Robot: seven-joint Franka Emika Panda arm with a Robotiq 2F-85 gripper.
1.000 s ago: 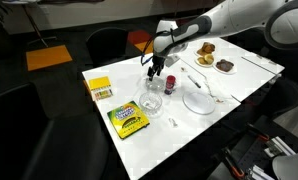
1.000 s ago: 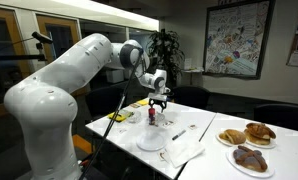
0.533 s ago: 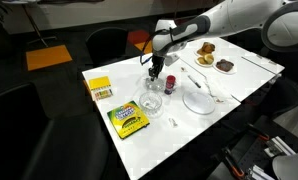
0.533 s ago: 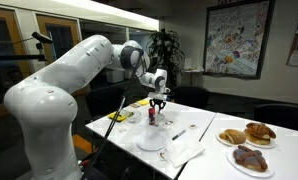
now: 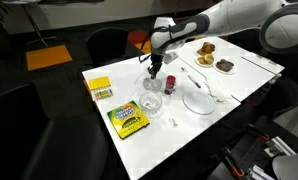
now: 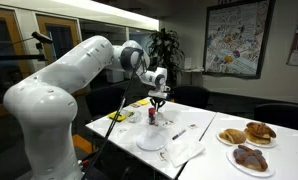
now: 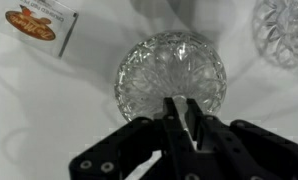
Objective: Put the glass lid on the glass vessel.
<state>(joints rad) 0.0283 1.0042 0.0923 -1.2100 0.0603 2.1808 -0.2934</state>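
In the wrist view the glass lid, a round piece of cut clear glass, lies on the white table straight below me. My gripper is shut, its two black fingers pinching the lid's knob. A second cut-glass piece, the glass vessel, shows at the top right edge, apart from the lid. In an exterior view the gripper points down at the lid, and the vessel stands just in front of it. The arm and gripper also show in the other exterior view.
A yellow-green crayon box and a yellow box lie toward the table's left. A small dark-red bottle stands beside the glass. A flat white plate and plates of pastries lie to the right.
The gripper's fingers have closed on the lid's knob; a second ago they stood open. The arm has hardly moved.
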